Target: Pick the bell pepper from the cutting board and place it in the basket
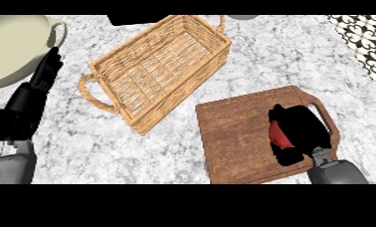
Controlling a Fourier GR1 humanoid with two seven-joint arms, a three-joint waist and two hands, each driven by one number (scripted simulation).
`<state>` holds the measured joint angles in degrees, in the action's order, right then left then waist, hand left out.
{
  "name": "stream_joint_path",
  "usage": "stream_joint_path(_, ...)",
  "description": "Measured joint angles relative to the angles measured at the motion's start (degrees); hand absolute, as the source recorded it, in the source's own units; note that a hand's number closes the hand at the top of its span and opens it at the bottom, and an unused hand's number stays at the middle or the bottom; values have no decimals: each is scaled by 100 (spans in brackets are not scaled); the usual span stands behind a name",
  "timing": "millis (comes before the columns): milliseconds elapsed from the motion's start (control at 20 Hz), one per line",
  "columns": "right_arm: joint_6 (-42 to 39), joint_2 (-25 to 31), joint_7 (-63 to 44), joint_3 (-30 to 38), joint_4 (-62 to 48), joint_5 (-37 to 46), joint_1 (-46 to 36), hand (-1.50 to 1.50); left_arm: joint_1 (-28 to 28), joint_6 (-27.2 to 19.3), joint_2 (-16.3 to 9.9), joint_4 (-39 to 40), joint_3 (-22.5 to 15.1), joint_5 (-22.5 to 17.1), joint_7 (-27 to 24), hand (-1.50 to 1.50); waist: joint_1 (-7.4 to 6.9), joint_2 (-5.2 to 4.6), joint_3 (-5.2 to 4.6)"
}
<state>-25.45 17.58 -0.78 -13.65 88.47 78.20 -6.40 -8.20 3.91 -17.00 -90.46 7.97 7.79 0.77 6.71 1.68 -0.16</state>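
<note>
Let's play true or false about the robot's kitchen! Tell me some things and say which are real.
1. The basket has a pepper in it. False: nothing lies in it.
2. The right hand is over the board. True.
3. The pepper is green. False: the bit showing under the hand is red.
4. The left hand is at the left edge, away from the board. True.
5. The basket lies to the right of the board. False: it lies up and to the left.
</note>
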Motion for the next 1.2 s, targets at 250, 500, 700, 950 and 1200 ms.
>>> stream_joint_path(250, 397, -896, -1962, 1225, 366, -37, 536, 150, 136, -41, -43, -39, 124, -23, 2, 0, 165, 20, -1)
stream_joint_path(500, 1172, -1497, -3551, 1541, 1539, 81, 602, 150, 116, 51, -51, -124, 58, -52, 33, 0, -78, -11, 6)
stream_joint_path(700, 1811, -1658, -4369, 1223, 2690, -82, 265, 150, 9, 109, -15, -124, -34, -63, 46, 0, -262, -28, 8)
stream_joint_path(950, 1907, -1727, -5394, 404, 3732, 153, -557, 150, -101, 250, -34, -43, -108, -90, -47, 0, -529, -91, 1)
stream_joint_path(1200, 1301, -1743, -6016, -124, 3857, 328, -2193, 150, -273, 229, 75, -32, -260, -10, 48, 0, -685, -122, -4)
